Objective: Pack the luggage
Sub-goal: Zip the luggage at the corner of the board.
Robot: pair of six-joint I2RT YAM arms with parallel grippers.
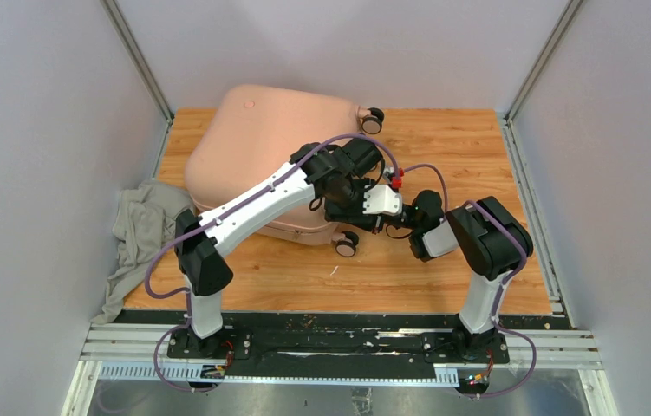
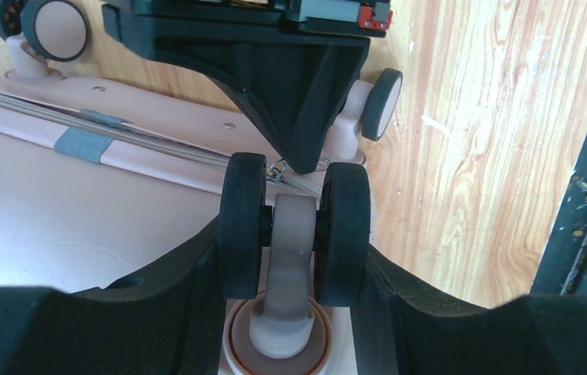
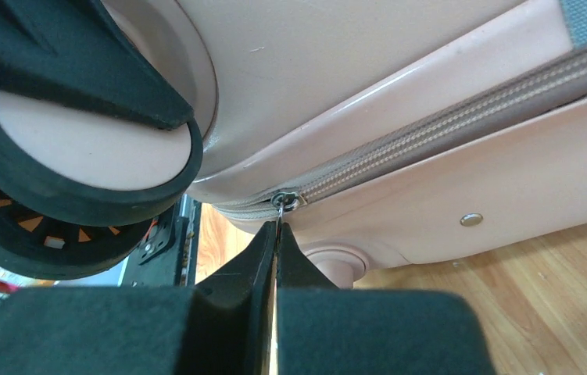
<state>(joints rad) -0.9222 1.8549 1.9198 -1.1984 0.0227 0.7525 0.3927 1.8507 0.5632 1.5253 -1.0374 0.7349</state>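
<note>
1. R gripper (image 3: 277,250): jaws pressed together, pinching the zip pull (image 3: 284,201) at the luggage's (image 1: 261,139) near-right corner, approx 5 o'clock of the shell.
2. L gripper (image 2: 296,234): jaws part-spread, clamped on the double spinner wheel (image 2: 243,226) just beside that pull.
3. Risk: thin pull slips from the pinch if tugged off the zip track (image 3: 446,121) line; slider could jam at the corner bend.
4. Risk: caster swivels or rolls in L grip, so case pivots on table (image 1: 443,260).
5. Risk: grey cloth (image 1: 141,227) lies outside at 9 o'clock, partly off the edge. Zipping w/o it prob. leaves packing incomplete.
6. Luggage lies flat, back-left of table, approx 11 o'clock. Wheel end faces approx 3 o'clock; long axis prob. 9–3.
</note>
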